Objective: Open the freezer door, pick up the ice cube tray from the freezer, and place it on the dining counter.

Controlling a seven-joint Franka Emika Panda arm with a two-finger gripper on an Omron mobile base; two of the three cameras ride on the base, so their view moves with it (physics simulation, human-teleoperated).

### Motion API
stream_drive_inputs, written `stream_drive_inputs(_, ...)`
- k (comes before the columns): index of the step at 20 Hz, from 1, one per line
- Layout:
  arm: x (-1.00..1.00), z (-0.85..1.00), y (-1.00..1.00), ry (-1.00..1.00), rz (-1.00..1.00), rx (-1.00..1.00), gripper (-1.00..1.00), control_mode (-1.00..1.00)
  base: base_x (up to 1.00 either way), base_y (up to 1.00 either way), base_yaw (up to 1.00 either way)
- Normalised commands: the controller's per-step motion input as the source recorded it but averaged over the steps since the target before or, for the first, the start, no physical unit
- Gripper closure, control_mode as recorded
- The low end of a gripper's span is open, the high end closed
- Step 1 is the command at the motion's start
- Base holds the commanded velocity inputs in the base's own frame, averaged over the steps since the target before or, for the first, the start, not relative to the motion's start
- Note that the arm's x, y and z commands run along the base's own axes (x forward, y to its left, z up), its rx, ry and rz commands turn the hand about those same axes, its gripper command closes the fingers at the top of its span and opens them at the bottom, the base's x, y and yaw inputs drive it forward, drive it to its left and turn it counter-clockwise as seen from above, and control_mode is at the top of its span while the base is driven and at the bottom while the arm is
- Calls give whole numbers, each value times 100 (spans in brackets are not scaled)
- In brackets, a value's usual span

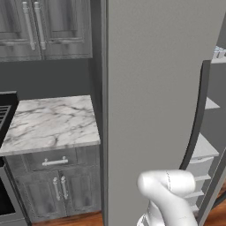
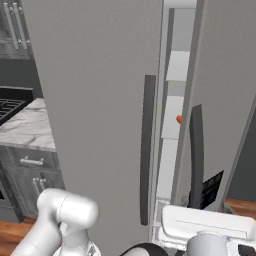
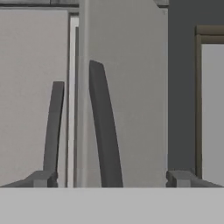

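The freezer door [image 1: 150, 110], a tall matte grey panel, stands shut in the left base view; its long curved dark handle [image 1: 197, 114] runs down the free edge, with white shelves [image 1: 204, 148] of the other compartment visible just beyond. In the right base view a second grey door [image 2: 220, 100] with a black button panel [image 2: 212, 187] stands just beside it, a narrow gap between them. To the left, a marble-topped cabinet [image 1: 50, 121] with one drawer adjoins the freezer. In the hand view the pincer [image 3: 111, 179] faces the two doors, its dark fingertips [image 3: 41, 178] set wide apart and empty, a door handle [image 3: 105, 131] rising between them.
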Motion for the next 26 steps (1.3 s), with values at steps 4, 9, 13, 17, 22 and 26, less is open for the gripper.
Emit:
stream_drive_inputs(4, -49, 35, 36, 12, -23, 0, -100, -100, 0, 0, 0)
stream_drive_inputs(9, -21, 40, 51, 13, -24, -2, -100, -100, 0, 0, 0)
stream_drive_inputs(13, -41, 44, 34, 17, -20, 0, -100, -100, 0, 0, 0)
stream_drive_inputs(17, -43, 47, 35, 18, -19, 0, -100, -100, 0, 0, 0)
stream_drive_inputs(22, -24, 32, 55, 13, -14, -1, -100, -100, 0, 0, 0)
stream_drive_inputs(26, 0, 24, 71, 1, -6, -1, -100, -100, 0, 0, 0)
